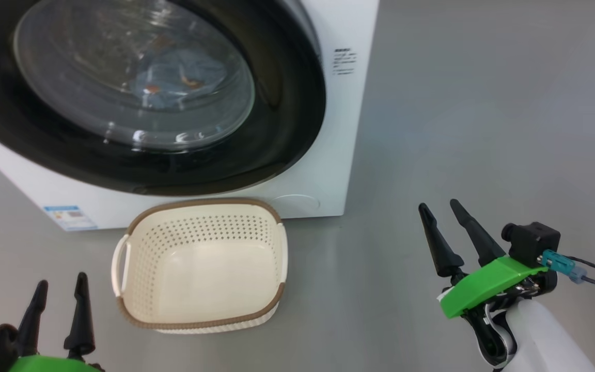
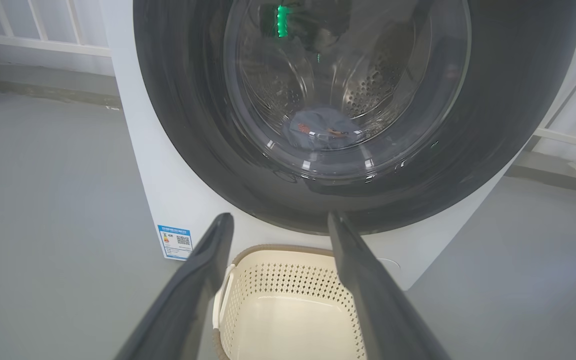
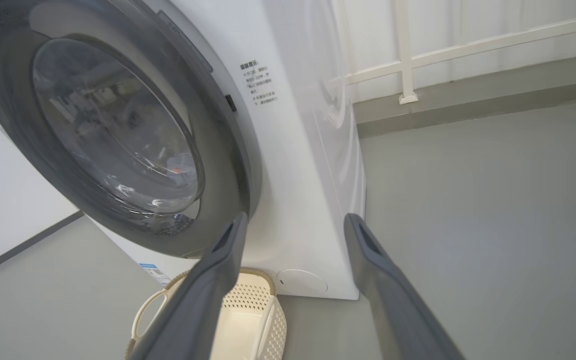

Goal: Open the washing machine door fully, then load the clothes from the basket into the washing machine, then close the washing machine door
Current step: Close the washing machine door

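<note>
Front-loading washing machine [image 1: 328,170] and laundry basket [image 1: 199,206], seen from the head and from both wrists. The washing machine door [image 1: 287,103] is sitting shut, its glossy black rim lying flush against the white front. The clothes [image 1: 173,82] – light blue fabric with orange-brown marks – are lying inside the drum and showing through the bulging glass window [image 1: 96,119], low in the bowl. The basket is standing on the grey floor [image 1: 483,129] just in front of the machine, below the door, its bare cream inside open to view. A blue label sticker [image 1: 70,217] is showing on the machine's lower front, to the left of the basket.

The left end effector [image 1: 61,280] is hovering at the lower left, near the basket's handle, its two dark fingers standing apart and gripping nothing. The right end effector [image 1: 438,204] is hovering over open floor to the right of the machine – well apart from the basket – with its fingers likewise spread and nothing between them.
</note>
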